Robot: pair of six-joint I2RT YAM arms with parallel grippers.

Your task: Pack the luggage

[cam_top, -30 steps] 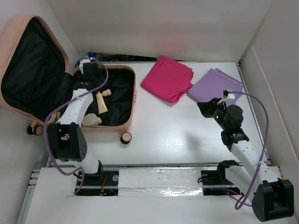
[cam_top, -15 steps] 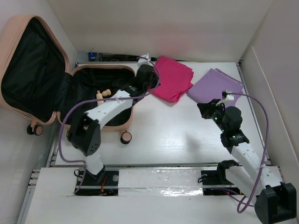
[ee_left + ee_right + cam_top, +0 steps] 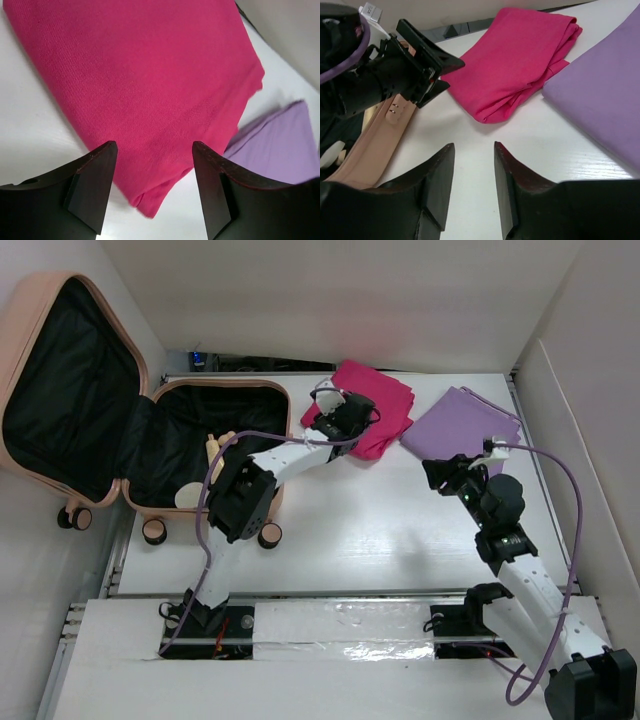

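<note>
The luggage (image 3: 70,390) lies open at the far left of the desk (image 3: 380,530), its lid raised. The left gripper (image 3: 152,147) hovers over the folded pink cloth (image 3: 150,75), jaws spread and empty. The right gripper (image 3: 474,147), jaws parted around nothing, hangs above bare desk near the folded purple cloth (image 3: 605,100).

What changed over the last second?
Left arm swung right, out of the luggage to the pink cloth; its jaws stand open over it, holding nothing. Right arm barely shifted; luggage, pink cloth and purple cloth stayed put.
</note>
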